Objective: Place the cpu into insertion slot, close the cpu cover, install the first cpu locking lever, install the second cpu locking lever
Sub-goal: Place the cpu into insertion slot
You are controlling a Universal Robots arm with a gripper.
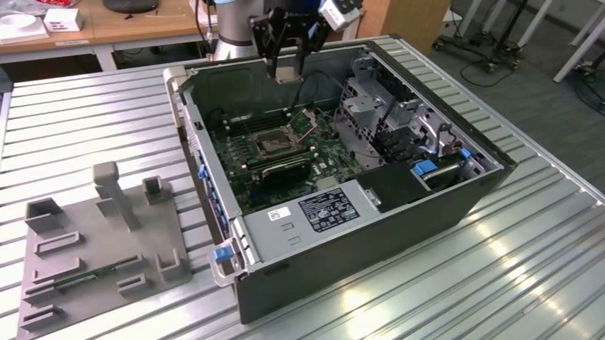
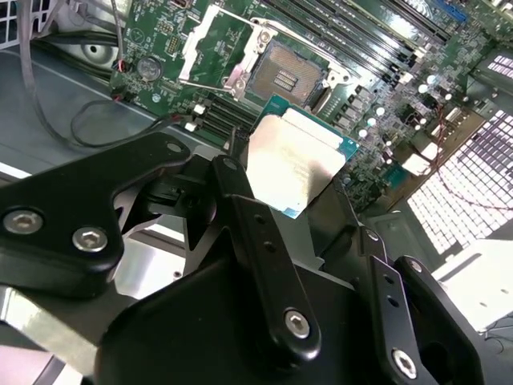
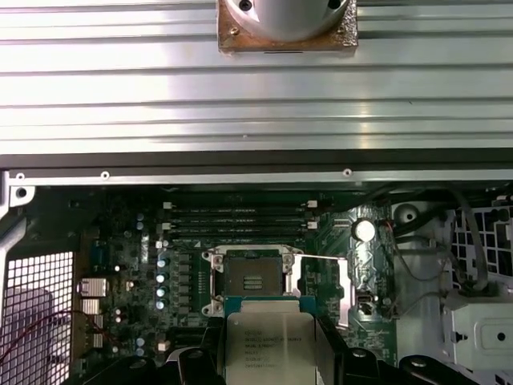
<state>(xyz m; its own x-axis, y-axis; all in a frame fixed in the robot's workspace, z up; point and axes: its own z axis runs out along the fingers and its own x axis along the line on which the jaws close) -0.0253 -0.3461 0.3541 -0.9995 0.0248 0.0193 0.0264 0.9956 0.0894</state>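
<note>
Pinching the cpu (image 2: 296, 160) flat by its edges, the jaws hang over the motherboard (image 2: 156, 32) — insertion slot (image 2: 288, 76) bare, cpu cover (image 2: 196, 44) swung aside, so nothing bars the way down.

Insertion slot (image 1: 268, 145) open above; drive cage (image 1: 367, 106) alongside.

Print in several places, none of it legible.

In the first wrist view the cpu (image 3: 271, 346) carries a few lines of small dark lettering on its metal top, too fine to make out. In the exterior view a black label (image 1: 327, 210) with pale print and a white sticker (image 1: 280, 214) just beside it sit on the grey power supply housing (image 1: 302, 237); neither can be read.
</note>
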